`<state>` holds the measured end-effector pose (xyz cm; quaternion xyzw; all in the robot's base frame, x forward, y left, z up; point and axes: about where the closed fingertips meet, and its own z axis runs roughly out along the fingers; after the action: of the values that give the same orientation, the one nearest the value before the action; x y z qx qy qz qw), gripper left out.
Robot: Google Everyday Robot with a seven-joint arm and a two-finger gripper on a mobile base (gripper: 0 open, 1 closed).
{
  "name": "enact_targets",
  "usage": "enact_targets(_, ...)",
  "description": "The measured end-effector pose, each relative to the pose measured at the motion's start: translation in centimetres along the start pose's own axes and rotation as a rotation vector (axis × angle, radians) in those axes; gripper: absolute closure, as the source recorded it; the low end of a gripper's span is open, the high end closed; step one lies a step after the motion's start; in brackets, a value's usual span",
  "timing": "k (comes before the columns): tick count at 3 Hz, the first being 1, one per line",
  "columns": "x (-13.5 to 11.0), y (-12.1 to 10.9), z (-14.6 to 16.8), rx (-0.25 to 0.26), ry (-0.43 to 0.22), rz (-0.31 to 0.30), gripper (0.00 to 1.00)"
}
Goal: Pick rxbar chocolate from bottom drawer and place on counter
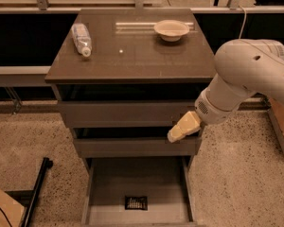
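Observation:
The rxbar chocolate (136, 202) is a small black bar lying flat on the floor of the open bottom drawer (109, 186), near its front middle. The counter (132, 56) is the glossy brown top of the cabinet. My gripper (178, 131) is a pale yellow tip on the white arm. It hangs in front of the middle drawer at the cabinet's right side, above the bar and to its right, not touching it. Nothing is seen in it.
A clear plastic bottle (81, 39) lies on the counter's left side and a pale bowl (171, 30) stands at its back right. The two upper drawers (125, 113) stick out a little. A black bar (38, 190) lies on the speckled floor to the left. A brown box (280, 122) stands to the right.

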<state>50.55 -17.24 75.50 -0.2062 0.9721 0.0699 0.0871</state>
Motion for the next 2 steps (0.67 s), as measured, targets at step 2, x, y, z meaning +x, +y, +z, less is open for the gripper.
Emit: enact_targets(2,-3.1,-0.7,5.9,-0.044,0.003,0.123,0.00)
